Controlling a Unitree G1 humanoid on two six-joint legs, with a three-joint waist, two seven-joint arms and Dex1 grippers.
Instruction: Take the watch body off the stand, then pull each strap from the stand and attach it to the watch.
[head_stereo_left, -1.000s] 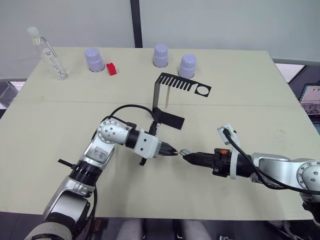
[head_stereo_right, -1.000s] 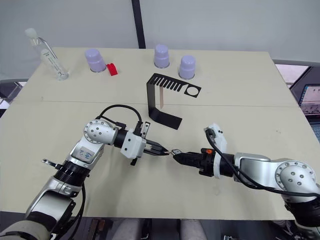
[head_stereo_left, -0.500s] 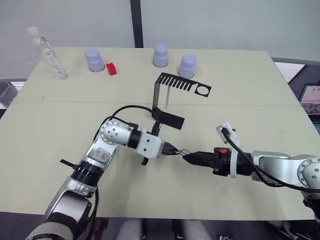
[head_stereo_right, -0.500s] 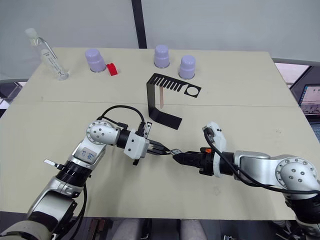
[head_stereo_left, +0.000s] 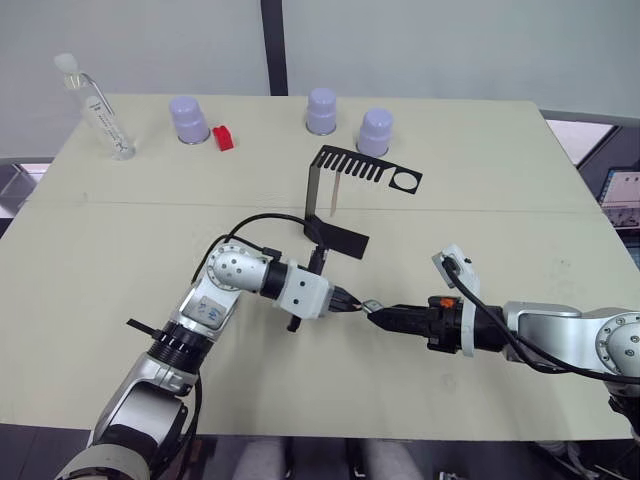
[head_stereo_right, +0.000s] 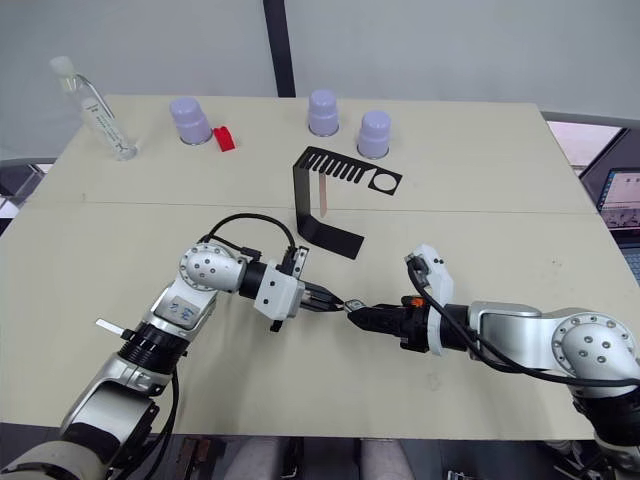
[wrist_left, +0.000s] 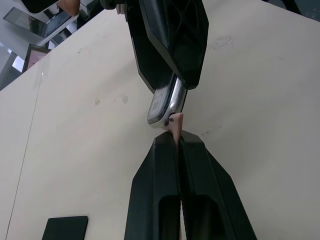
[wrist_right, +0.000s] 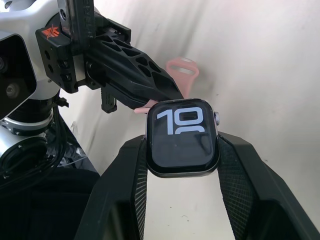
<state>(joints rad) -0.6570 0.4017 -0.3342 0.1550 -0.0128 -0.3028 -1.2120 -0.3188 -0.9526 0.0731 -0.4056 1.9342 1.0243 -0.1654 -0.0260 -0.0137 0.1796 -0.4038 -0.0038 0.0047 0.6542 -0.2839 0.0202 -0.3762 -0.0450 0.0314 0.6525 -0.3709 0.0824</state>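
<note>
Near the table's middle, the right gripper (wrist_right: 182, 165) clamps the dark rounded-square watch body (wrist_right: 182, 137); the left gripper (wrist_left: 177, 145) pinches a pale pink strap (wrist_left: 175, 125) touching its edge.

Your robot's arms are silver-grey metal with round elbow joints, white wrist blocks and looping black cables. Each ends in a black pincer, left pincer (head_stereo_left: 345, 300) and right pincer (head_stereo_left: 377, 314), with lattice-patterned fingers (wrist_right: 131, 67). The right wrist carries an orange mark and a white clip at its 12 o'clock side; a red logo marks the left wrist housing.
</note>
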